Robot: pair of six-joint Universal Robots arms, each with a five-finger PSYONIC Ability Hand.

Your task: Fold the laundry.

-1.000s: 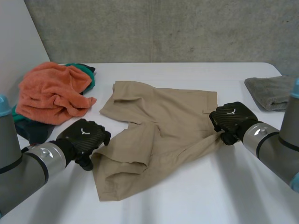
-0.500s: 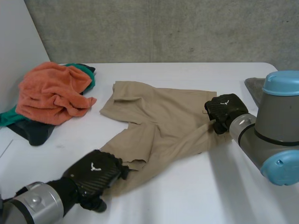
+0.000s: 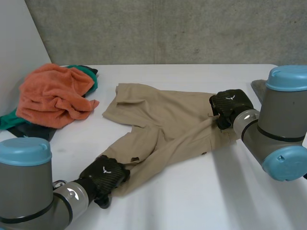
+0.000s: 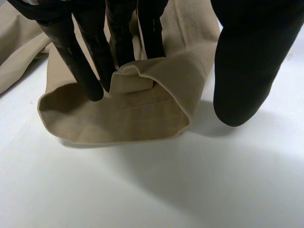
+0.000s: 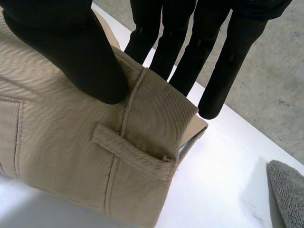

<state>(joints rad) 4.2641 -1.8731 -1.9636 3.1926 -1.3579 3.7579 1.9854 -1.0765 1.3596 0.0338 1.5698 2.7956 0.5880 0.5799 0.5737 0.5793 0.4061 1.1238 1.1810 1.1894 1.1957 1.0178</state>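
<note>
Tan shorts [image 3: 163, 120] lie spread across the middle of the white table [image 3: 201, 201], one leg drawn out towards the front left. My left hand [image 3: 104, 176] rests on that leg's hem [image 4: 142, 109]. Its straight fingers [image 4: 78, 52] press on the cloth, and its thumb [image 4: 249, 61] stands apart on the bare table beside the hem. My right hand [image 3: 229, 106] is at the waistband's right end. Its thumb [image 5: 80, 52] presses on top of the waistband [image 5: 142, 123] next to a belt loop. The fingers [image 5: 223, 61] reach past the edge behind it, pinching the band.
A heap of orange towel [image 3: 53, 96] over teal and dark garments sits at the back left, next to a white panel. A grey towel [image 5: 289, 194] lies at the table's right edge beyond my right hand. The concrete wall runs along the back.
My left hand has moved from the shorts' left side to the front, and the leg now lies stretched out towards it. My right hand has shifted slightly back with the waistband in its pinch.
</note>
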